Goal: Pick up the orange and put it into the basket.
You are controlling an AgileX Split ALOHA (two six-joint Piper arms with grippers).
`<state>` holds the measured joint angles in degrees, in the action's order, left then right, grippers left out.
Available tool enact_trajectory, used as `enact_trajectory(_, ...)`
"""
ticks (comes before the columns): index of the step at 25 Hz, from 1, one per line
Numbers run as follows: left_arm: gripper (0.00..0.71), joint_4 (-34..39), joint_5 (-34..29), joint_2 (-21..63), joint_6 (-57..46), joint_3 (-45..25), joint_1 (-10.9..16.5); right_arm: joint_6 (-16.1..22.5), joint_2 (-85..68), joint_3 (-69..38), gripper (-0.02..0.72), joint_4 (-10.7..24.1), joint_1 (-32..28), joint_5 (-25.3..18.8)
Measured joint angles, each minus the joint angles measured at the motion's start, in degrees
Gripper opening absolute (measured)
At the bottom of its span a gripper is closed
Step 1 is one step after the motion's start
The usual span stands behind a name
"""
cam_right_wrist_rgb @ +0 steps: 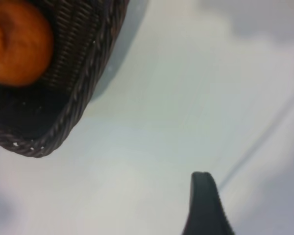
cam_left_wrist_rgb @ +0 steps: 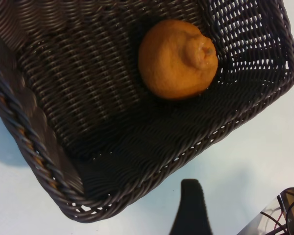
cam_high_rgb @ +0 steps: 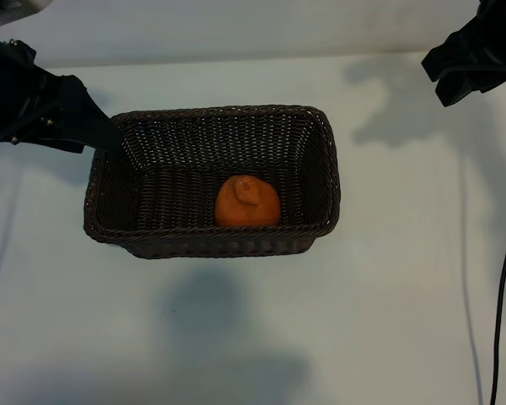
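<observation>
The orange (cam_high_rgb: 247, 202) lies inside the dark brown wicker basket (cam_high_rgb: 320, 135), near its front wall, knob turned upward. The left wrist view shows the orange (cam_left_wrist_rgb: 177, 58) resting on the woven floor of the basket (cam_left_wrist_rgb: 34, 147). My left gripper (cam_high_rgb: 97, 131) hovers at the basket's back left corner, open and empty; only one of its fingers (cam_left_wrist_rgb: 191, 208) shows, over bare table. My right gripper (cam_high_rgb: 447, 80) hangs at the back right, well apart from the basket, open with nothing between its fingers (cam_right_wrist_rgb: 204, 205). The orange (cam_right_wrist_rgb: 17, 44) is cut off at the left edge in the right wrist view.
The basket stands on a pale table (cam_high_rgb: 405, 278). A black cable (cam_high_rgb: 504, 278) runs down the right edge of the table. Arm shadows fall on the table in front of the basket and at the back right.
</observation>
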<state>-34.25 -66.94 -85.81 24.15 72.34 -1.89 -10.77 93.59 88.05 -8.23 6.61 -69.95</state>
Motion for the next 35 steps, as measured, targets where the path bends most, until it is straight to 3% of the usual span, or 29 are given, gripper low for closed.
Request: enact_trajectory(35,0.581,0.1,0.0,0.0,1.2,0.0,0.0,1.1,-3.1,-2.5,0.419,-2.2,0.0,0.0)
